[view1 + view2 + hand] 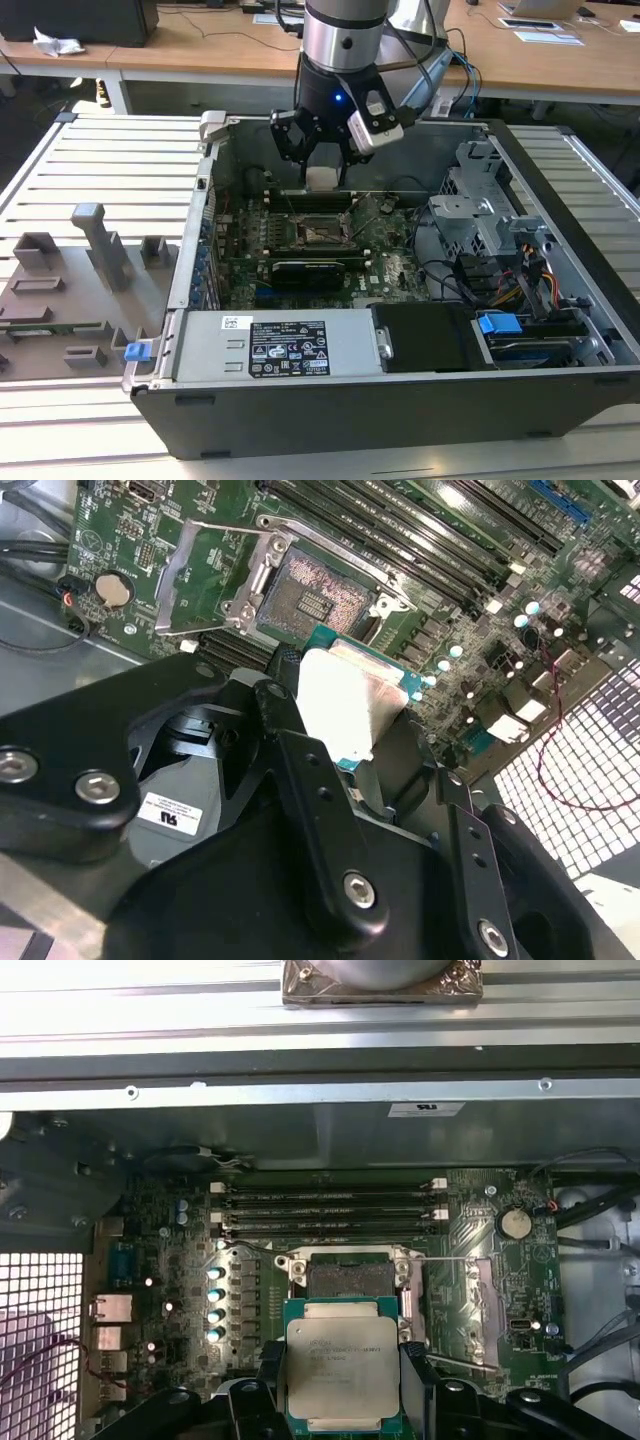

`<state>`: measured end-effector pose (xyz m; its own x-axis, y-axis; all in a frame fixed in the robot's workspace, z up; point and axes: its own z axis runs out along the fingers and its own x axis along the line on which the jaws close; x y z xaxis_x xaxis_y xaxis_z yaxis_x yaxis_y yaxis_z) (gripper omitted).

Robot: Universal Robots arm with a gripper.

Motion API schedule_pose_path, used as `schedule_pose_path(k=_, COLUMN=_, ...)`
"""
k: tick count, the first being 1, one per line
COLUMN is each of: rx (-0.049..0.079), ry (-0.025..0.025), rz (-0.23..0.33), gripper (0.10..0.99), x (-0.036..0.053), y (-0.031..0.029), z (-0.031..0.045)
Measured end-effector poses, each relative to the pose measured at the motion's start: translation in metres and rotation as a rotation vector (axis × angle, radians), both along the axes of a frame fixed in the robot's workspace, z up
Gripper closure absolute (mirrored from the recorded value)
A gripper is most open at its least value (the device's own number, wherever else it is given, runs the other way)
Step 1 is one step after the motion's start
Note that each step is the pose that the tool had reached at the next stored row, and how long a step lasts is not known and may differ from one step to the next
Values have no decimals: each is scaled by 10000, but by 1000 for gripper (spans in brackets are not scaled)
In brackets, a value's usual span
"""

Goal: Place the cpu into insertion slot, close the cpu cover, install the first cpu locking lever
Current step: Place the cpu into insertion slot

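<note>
Computer case [400, 400] lies open on bench [100, 150], with green motherboard [390, 265] inside. Insertion slot [347, 1278] empty; cpu cover [210, 570] swung open beside it. Hand [325, 182] clamped on edges of cpu [343, 1372]. Chip above board, near slot, not seated. First wrist view: silvery top, fingers either side. Exterior view: chip height above board.

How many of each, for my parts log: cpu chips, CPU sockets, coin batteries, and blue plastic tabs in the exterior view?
cpu: 1
insertion slot: 1
coin battery: 1
blue tabs: 2
Total: 5
</note>
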<state>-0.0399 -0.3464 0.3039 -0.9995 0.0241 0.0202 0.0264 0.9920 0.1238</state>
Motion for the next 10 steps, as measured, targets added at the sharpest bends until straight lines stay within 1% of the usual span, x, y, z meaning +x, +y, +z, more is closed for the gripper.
schedule_pose_path(k=4, rx=-49, ry=0, rz=0, gripper=545, x=0, y=0, z=-44)
schedule_pose_path(k=6, rx=-107, ry=0, rz=0, gripper=545, x=1, y=0, z=-80)
schedule_pose_path(k=10, rx=-159, ry=0, rz=0, gripper=545, x=8, y=1, z=-113)
